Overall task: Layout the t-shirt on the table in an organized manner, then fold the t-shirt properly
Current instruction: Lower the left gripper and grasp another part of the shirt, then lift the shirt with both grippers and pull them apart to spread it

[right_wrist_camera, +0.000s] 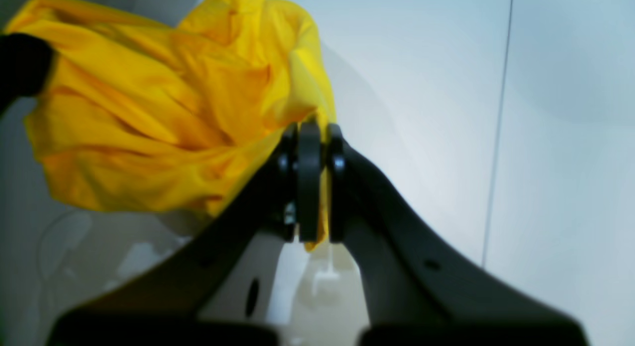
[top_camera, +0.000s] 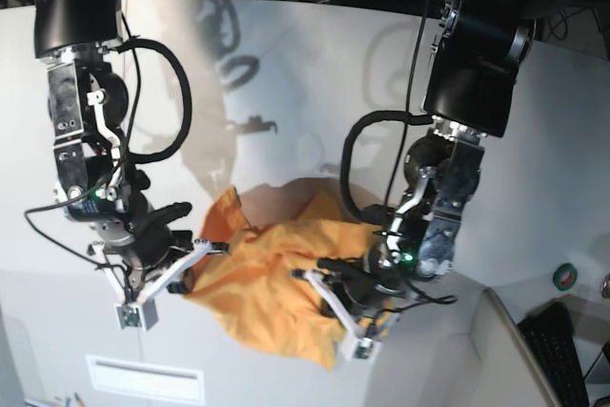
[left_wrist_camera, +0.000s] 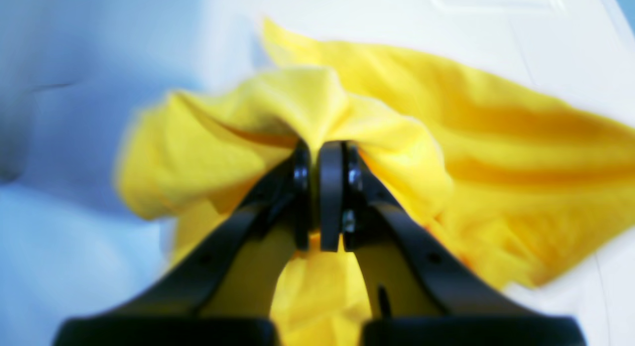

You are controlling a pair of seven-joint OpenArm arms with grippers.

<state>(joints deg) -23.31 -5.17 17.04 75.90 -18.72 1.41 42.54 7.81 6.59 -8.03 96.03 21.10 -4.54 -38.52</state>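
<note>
The orange-yellow t-shirt (top_camera: 262, 278) hangs crumpled between my two grippers over the pale table (top_camera: 286, 92). In the base view my right gripper (top_camera: 215, 247), on the left, is shut on the shirt's left edge. My left gripper (top_camera: 313, 276), on the right, is shut on a fold near the shirt's right edge. The left wrist view shows the left gripper (left_wrist_camera: 320, 148) pinching a bunch of the t-shirt (left_wrist_camera: 471, 137). In the right wrist view the right gripper (right_wrist_camera: 310, 130) holds an edge of the t-shirt (right_wrist_camera: 149, 112). No print or neck tag shows.
A thin dark seam (right_wrist_camera: 498, 122) runs across the table (right_wrist_camera: 421, 88). A roll of tape (top_camera: 569, 275) and a dark keyboard (top_camera: 564, 350) lie at the right edge. A white rectangular label (top_camera: 143, 378) sits near the front left. Cables hang at the back.
</note>
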